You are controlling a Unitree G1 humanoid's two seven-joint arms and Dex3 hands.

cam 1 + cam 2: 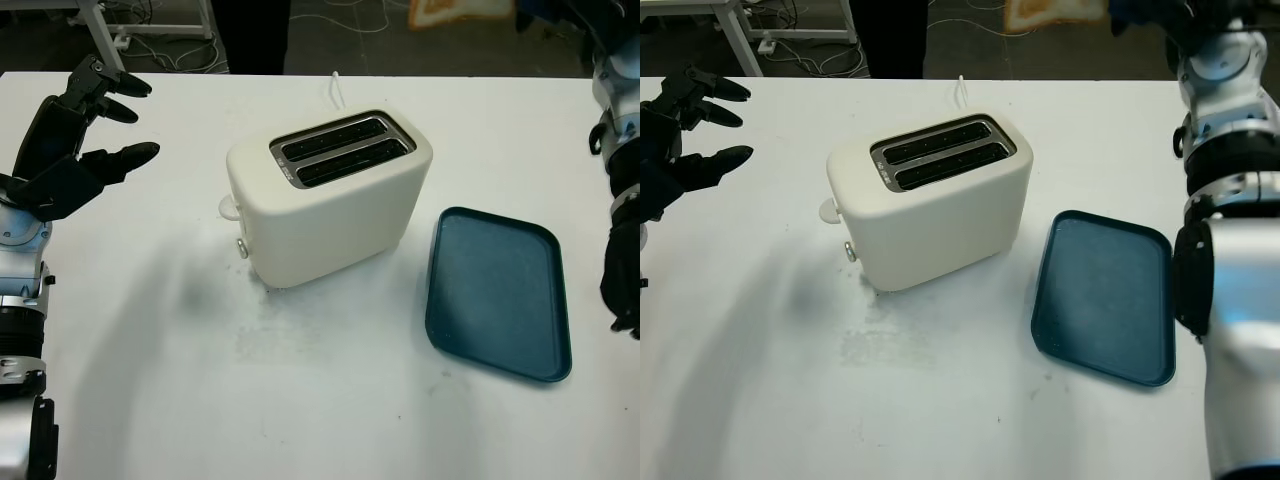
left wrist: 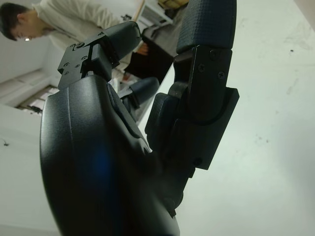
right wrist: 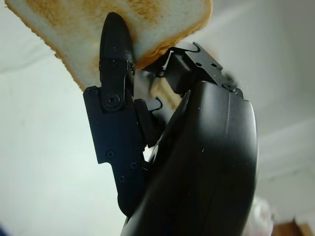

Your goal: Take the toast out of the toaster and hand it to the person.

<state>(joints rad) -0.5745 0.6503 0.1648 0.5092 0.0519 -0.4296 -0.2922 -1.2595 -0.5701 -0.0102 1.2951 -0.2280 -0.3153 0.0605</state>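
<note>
The cream two-slot toaster (image 1: 330,195) stands mid-table, and both of its slots look dark and empty. A browned slice of toast (image 1: 1055,12) is held high beyond the table's far edge, and my right hand (image 1: 1132,14) is shut on it. In the right wrist view a black finger (image 3: 115,54) presses across the toast (image 3: 162,19). My left hand (image 1: 75,140) is open, raised over the table's left side and well apart from the toaster. A person (image 2: 59,19) in a light top appears past that hand in the left wrist view.
A dark blue tray (image 1: 500,295) lies flat to the right of the toaster. The toaster's white cord (image 1: 335,88) runs off the far table edge. A person's dark legs (image 1: 250,35) stand behind the table. White table legs and cables lie on the floor at the far left.
</note>
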